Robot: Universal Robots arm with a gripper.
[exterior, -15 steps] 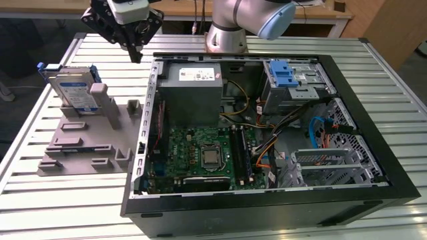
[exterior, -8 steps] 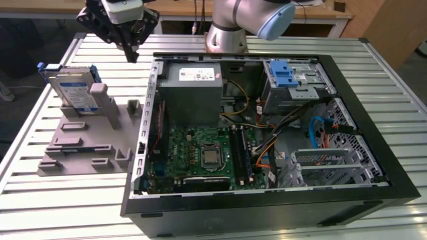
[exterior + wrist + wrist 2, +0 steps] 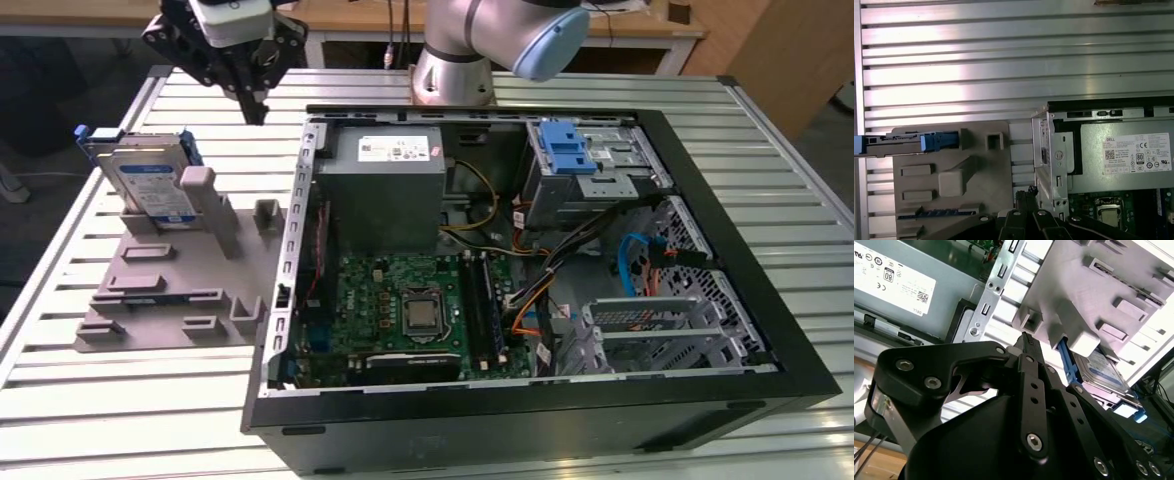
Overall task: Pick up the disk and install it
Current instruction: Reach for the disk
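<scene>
Hovering with hand (image 3: 254, 112) pinched closed, empty. Hanging at 1 o'clock of the disk (image 3: 144, 182), upright in grey holder (image 3: 167, 300).

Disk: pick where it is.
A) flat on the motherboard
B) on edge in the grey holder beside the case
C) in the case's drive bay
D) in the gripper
B: the disk stands on edge in the grey holder, outside the case, with the gripper hovering apart from it.
</scene>
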